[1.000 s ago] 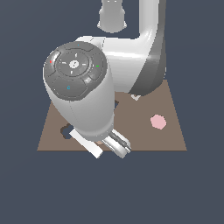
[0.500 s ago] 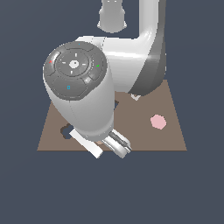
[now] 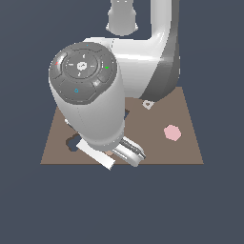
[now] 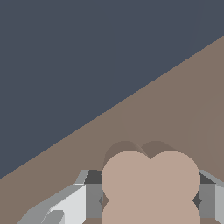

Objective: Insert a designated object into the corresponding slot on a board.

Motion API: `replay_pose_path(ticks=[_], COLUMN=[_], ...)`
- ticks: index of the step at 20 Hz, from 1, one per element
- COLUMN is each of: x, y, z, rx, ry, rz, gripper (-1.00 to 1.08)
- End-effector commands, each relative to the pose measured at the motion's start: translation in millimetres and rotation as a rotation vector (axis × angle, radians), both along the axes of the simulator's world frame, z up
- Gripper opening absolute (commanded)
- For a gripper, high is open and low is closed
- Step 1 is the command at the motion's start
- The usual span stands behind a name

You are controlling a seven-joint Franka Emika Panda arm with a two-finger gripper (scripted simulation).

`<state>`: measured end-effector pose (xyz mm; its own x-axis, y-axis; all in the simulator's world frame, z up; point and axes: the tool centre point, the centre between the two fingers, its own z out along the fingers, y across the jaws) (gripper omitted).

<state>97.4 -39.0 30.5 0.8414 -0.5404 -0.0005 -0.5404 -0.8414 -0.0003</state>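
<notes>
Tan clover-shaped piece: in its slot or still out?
Out. In the wrist view the tan clover-shaped piece sits between the gripper fingers over bare brown board; no slot visible there.

A flat, uniform dark slate-blue backdrop (image 3: 28, 205) surrounded the board in the exterior view and filled the upper left of the wrist view, evenly lit, with no visible walls, floor seams, furniture or windows.

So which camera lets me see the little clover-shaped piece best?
The wrist view. There the tan clover piece fills the lower part of the picture, sitting between the gripper fingers above the brown board. In the exterior view the big arm hides most of the piece, so you can see only a small bit of it there.
</notes>
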Motion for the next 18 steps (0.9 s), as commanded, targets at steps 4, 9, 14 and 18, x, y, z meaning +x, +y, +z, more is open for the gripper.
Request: replay_pose_path(ticks=[4,9,14,18], x=[-6.1,-14.0,-23.4,-31.2], y=[-0.3,-1.5,-4.5,-8.6], z=[0.7,1.2,1.9,2.5], rx=[0.0,0.0,0.0,0.0], ry=[-0.001,-0.001,-0.001,-0.001], rz=[0.109,0.247,0.419,0.573], gripper=[-1.0,-1.0,-1.0,-1.0])
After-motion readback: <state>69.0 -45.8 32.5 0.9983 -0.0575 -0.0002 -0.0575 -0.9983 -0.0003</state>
